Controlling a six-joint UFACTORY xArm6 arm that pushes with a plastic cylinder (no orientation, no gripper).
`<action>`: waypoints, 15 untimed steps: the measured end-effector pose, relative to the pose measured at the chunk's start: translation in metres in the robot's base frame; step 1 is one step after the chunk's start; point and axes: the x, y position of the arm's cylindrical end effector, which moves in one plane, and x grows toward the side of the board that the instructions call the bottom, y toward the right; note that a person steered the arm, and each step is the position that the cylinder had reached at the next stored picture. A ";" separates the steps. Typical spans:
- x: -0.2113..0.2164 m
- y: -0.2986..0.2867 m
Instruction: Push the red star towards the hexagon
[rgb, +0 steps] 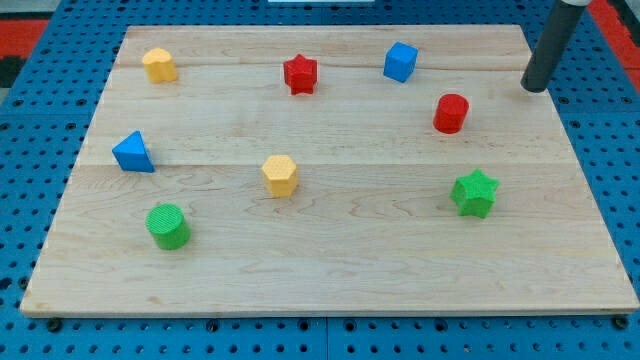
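The red star (299, 74) lies near the view's top, a little left of centre. A yellow hexagon (281, 175) lies below it near the board's middle. Another yellow block (159, 65), whose shape I cannot make out for sure, sits at the top left. My tip (534, 88) rests at the board's top right edge, far to the right of the red star and touching no block.
A blue cube (400, 61) sits right of the red star. A red cylinder (451, 113) lies left of my tip. A green star (474, 193) is at the right, a blue triangle (132, 153) at the left, a green cylinder (168, 226) at the lower left. The wooden board (330, 270) lies on a blue pegboard.
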 end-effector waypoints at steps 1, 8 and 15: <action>0.000 0.000; 0.034 -0.057; -0.030 -0.301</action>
